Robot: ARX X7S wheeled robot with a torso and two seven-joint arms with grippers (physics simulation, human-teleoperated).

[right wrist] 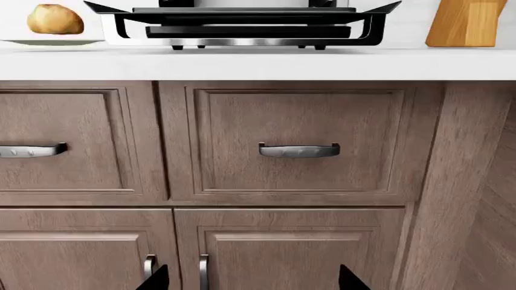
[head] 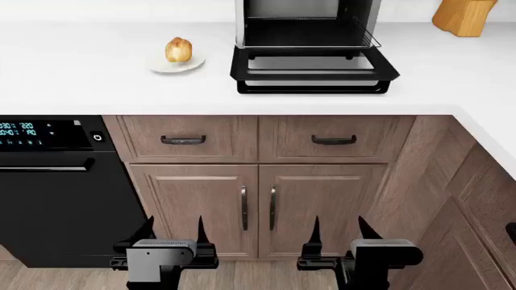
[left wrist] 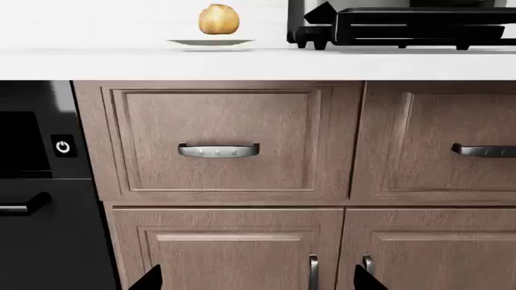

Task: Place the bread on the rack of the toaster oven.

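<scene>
Rack point(head: 310, 24) only in head view; bread point(head: 179, 49) in all.

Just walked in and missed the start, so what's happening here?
Nothing is being handled yet. The bread sits on a plate on the counter, beside the toaster oven, whose door is already down with the rack showing inside. Both arms hang low in front of the cabinets, well below the counter: the left gripper and right gripper are open and empty.
</scene>
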